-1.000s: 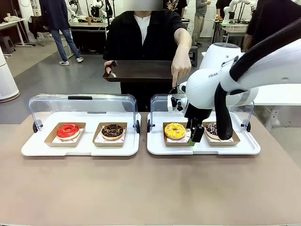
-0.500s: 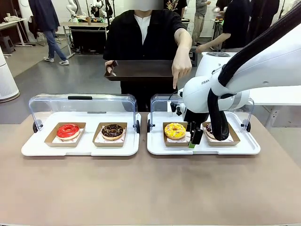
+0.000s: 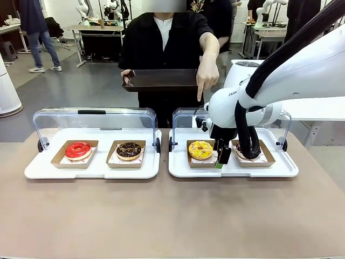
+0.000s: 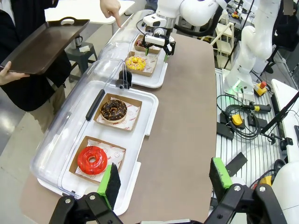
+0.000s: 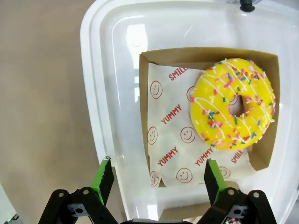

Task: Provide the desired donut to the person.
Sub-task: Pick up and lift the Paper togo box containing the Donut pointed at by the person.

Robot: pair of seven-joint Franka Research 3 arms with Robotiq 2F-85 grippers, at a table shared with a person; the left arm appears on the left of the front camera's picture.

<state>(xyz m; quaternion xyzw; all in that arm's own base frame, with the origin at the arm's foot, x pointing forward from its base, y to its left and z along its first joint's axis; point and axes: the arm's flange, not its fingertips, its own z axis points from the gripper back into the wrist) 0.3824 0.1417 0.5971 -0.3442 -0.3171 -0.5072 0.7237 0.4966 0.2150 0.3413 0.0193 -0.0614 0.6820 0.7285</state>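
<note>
We show the right end effector (image 5: pixel 158 179) spread wide and empty, just above the near edge of the cardboard box (image 5: pixel 205 52) that holds the yellow sprinkled donut (image 5: pixel 232 103). Beyond that donut the person (image 3: pixel 161 40) holds a dark brown tray (image 3: pixel 161 80) and points one hand (image 3: pixel 206 76) downward. The left end effector (image 4: pixel 164 179), also spread, hangs well apart from the donut.

A red donut (image 3: pixel 78 149) and a brown donut (image 3: pixel 129 150) sit in boxes (image 3: pixel 58 162) on the left white tray (image 3: pixel 91 171).
</note>
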